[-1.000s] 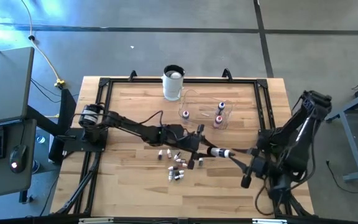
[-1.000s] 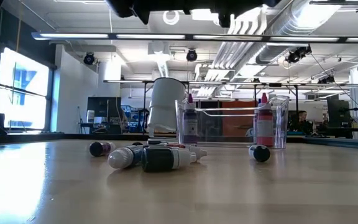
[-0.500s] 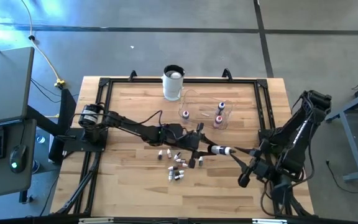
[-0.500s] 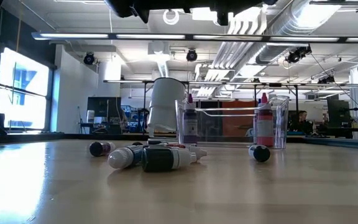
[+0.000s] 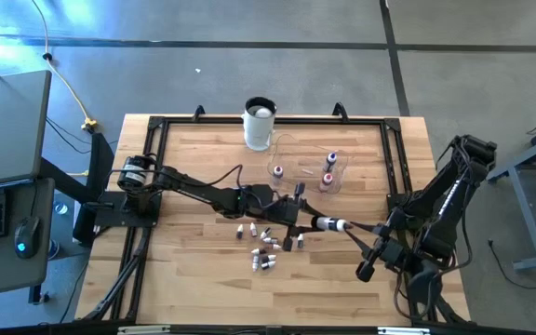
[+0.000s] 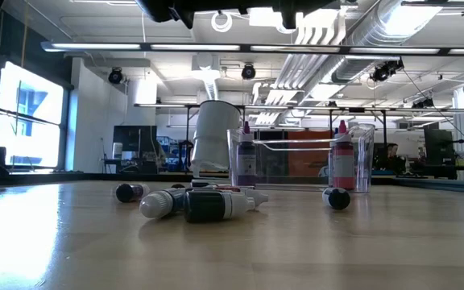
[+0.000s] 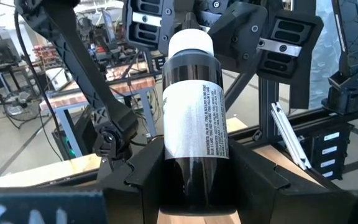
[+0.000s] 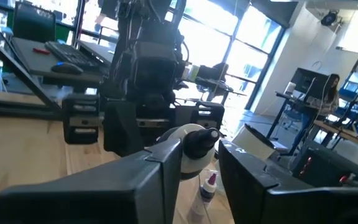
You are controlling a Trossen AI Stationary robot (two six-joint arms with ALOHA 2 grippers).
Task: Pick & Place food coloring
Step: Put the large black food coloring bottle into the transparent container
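Arms meet mid-table, left end effector [image 5: 307, 221] gripping dark bottle [image 7: 194, 132].

A light wooden plank table [image 5: 203, 279] with a black metal frame [image 5: 156, 126] along its edges carried every item. A tall white cup [image 5: 259, 124] stood near the far edge, and a clear see-through bowl [image 5: 298, 172] sat just beside it, toward the middle. A loose cluster of tiny white-capped food coloring bottles [image 5: 264, 247] lay on their sides on the boards nearer the front. In the low view, a dark-bodied bottle [image 6: 208, 205] lay foremost, touching a neighbouring bottle.
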